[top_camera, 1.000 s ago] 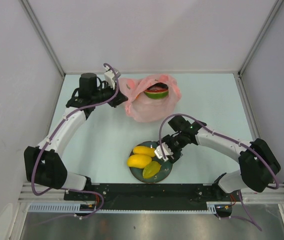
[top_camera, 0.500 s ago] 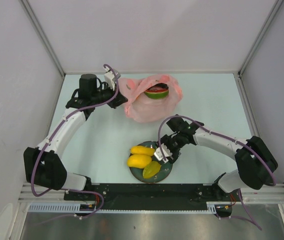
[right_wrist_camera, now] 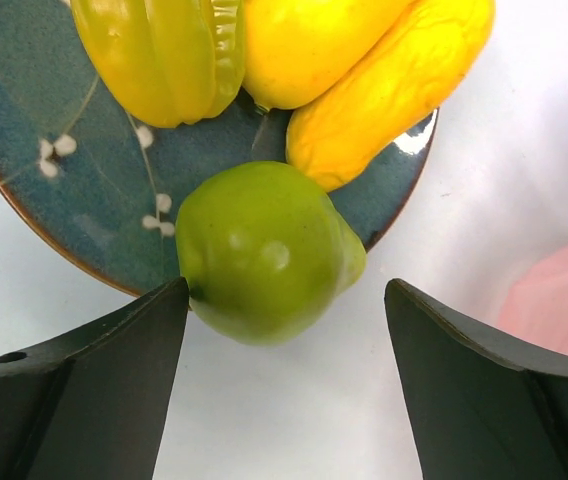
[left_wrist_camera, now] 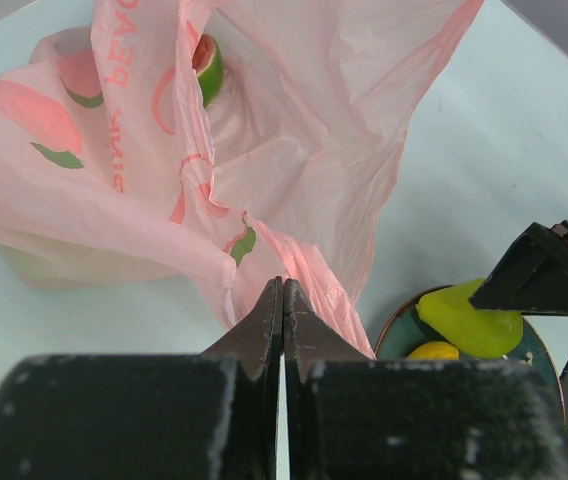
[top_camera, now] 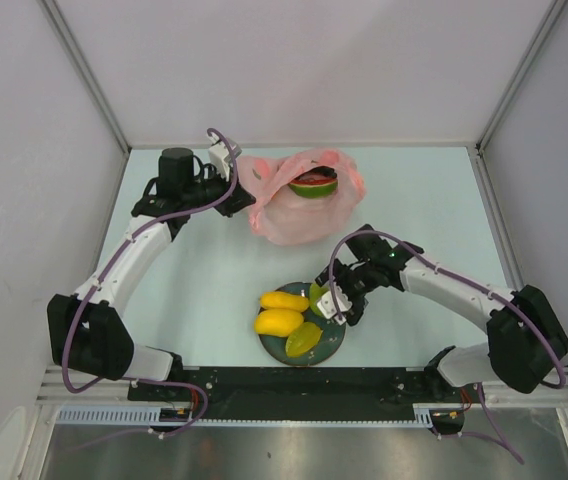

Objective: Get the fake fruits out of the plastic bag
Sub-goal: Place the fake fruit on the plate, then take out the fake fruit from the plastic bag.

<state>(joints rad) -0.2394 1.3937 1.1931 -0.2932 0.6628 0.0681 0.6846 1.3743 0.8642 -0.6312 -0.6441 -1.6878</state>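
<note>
Bright, even overhead light fills the top view, leaving only faint, soft shadows on the pale tabletop (top_camera: 214,270). In the left wrist view the pink plastic bag (left_wrist_camera: 294,130) glows translucent and sharp above the dark, soft-focus left end effector (left_wrist_camera: 282,295) at bottom centre. In the right wrist view, white highlights glint on the green fruit (right_wrist_camera: 264,250) and the plate (right_wrist_camera: 24,130) rim. The right end effector (right_wrist_camera: 286,295) blurs in the lower corners, and the tabletop at right washes out.
</note>
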